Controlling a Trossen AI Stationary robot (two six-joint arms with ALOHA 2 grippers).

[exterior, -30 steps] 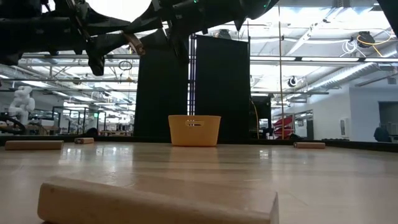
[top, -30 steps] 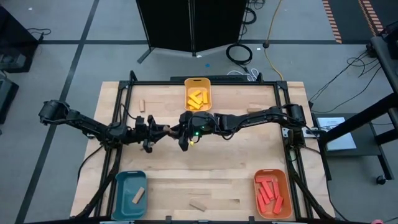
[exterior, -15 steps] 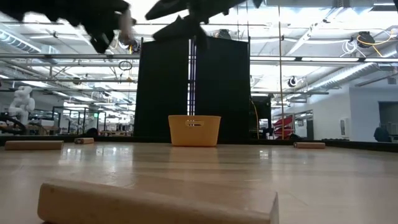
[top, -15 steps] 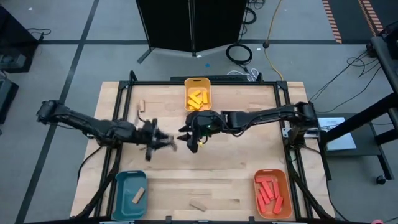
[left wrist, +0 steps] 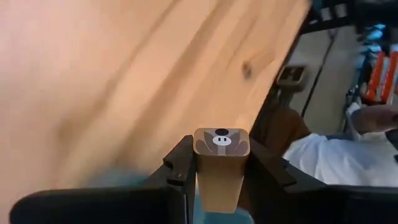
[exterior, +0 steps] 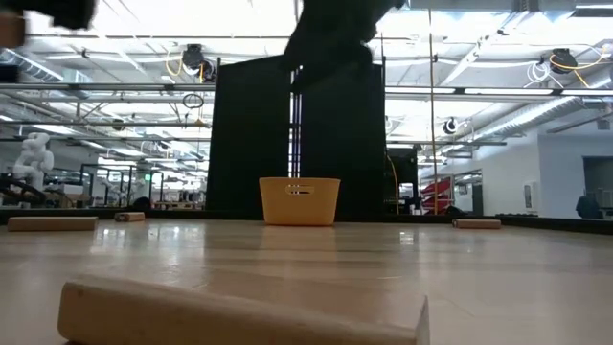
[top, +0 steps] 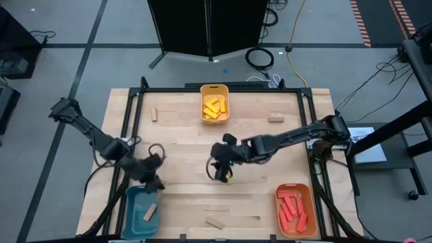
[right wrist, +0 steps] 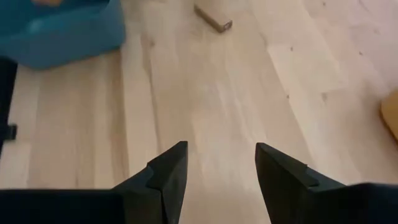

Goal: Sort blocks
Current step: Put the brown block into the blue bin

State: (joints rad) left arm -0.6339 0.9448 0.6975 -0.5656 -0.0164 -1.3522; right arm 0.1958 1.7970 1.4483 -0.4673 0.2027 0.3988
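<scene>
Pinching a tan block (left wrist: 221, 163) across its narrow sides, the left hand (left wrist: 217, 177) hangs just above the teal tray (top: 135, 202) at the bench's (top: 182, 196) near left corner. Stiff, light wood should hold firm in that grip. Farther along, the right hand (right wrist: 216, 168) hovers mid-bench, fingers spread, empty.

Bare wooden table (top: 270, 169) mid-surface; obstacles only at edges: yellow tray (top: 214, 106), teal tray (top: 132, 210), orange tray (top: 295, 209), a few loose wooden blocks.
</scene>
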